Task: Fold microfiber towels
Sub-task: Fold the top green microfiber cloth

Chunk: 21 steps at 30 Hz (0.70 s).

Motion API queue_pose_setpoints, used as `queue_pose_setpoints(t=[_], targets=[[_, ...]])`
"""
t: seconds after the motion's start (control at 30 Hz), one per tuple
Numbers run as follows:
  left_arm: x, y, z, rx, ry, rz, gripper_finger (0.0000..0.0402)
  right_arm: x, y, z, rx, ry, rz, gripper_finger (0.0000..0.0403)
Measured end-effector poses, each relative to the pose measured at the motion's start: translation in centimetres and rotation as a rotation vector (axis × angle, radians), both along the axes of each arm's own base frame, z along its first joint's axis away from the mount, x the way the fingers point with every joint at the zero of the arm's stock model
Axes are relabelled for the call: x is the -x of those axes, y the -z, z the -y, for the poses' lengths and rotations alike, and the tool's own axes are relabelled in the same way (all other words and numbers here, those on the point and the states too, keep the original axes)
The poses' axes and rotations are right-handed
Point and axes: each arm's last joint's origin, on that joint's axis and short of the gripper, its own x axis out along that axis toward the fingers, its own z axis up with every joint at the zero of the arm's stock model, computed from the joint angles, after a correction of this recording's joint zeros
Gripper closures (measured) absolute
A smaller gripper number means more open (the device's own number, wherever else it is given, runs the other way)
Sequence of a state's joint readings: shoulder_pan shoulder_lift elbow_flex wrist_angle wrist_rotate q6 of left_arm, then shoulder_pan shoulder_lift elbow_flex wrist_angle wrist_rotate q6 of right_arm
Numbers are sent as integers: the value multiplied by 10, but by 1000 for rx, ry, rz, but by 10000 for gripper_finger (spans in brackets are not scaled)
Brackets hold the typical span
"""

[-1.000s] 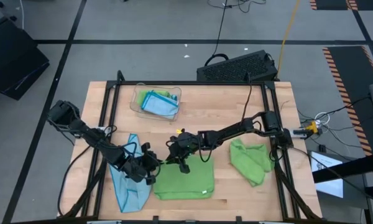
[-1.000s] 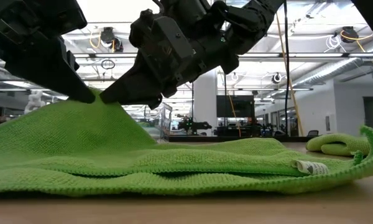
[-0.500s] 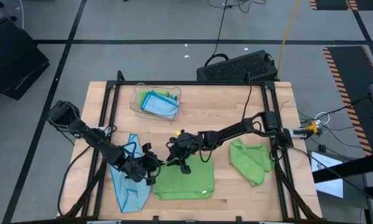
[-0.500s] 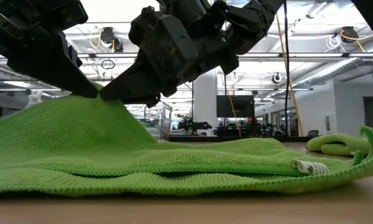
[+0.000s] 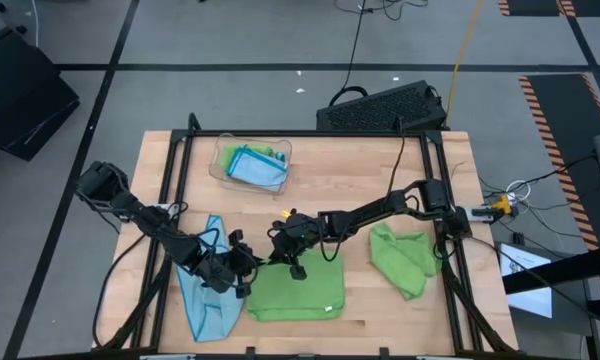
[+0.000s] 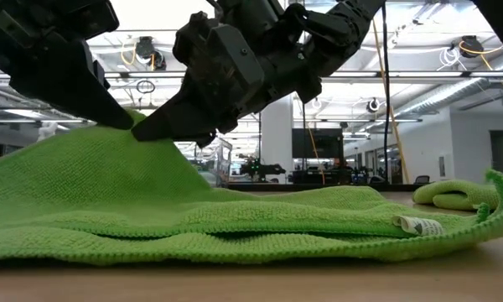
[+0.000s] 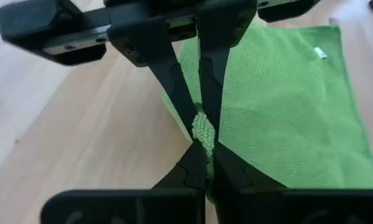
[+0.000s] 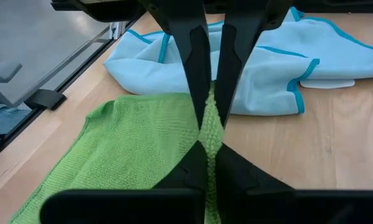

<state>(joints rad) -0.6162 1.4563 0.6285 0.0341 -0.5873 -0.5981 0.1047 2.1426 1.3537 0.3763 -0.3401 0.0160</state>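
Near the tabletop's middle, both the left end effector and right end effector pinch the lime green towel's raised edge; soft, limp, light, best gripped at corners.

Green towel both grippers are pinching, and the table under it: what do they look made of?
Green towel: soft knitted microfibre, judging by its nubby looped pile and limp drape. Table: light wood, seemingly jointed planks with a smooth matte finish; visible grain and seams.
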Motion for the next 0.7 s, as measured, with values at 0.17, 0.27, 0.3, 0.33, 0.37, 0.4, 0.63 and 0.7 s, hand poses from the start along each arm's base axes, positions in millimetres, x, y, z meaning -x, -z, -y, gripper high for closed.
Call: queue_pose_setpoints(t=[0.17, 0.27, 0.3, 0.33, 0.37, 0.4, 0.63, 0.7], targets=[[1, 1, 1, 130, -64, -1, 335, 0, 0, 1, 11, -1, 6, 399], [3, 1, 4, 192, -99, 5, 272, 0, 0, 4, 16, 3, 8, 399], [3, 1, 5, 208, -109, 5, 250, -1, 0, 5, 17, 5, 8, 400], [4, 2, 6, 225, -120, 4, 229, -1, 0, 6, 17, 7, 7, 400], [4, 3, 7, 242, -131, 2, 209, 0, 0, 6, 20, 7, 3, 400], [5, 3, 9, 262, -141, 2, 190, 0, 0, 6, 24, 7, -3, 400], [22, 8, 18, 303, -257, 11, 111, 2, -5, 13, 78, 47, -23, 400], [29, 11, 20, 299, -301, 1, 104, 3, -4, 16, 80, 54, -40, 400]])
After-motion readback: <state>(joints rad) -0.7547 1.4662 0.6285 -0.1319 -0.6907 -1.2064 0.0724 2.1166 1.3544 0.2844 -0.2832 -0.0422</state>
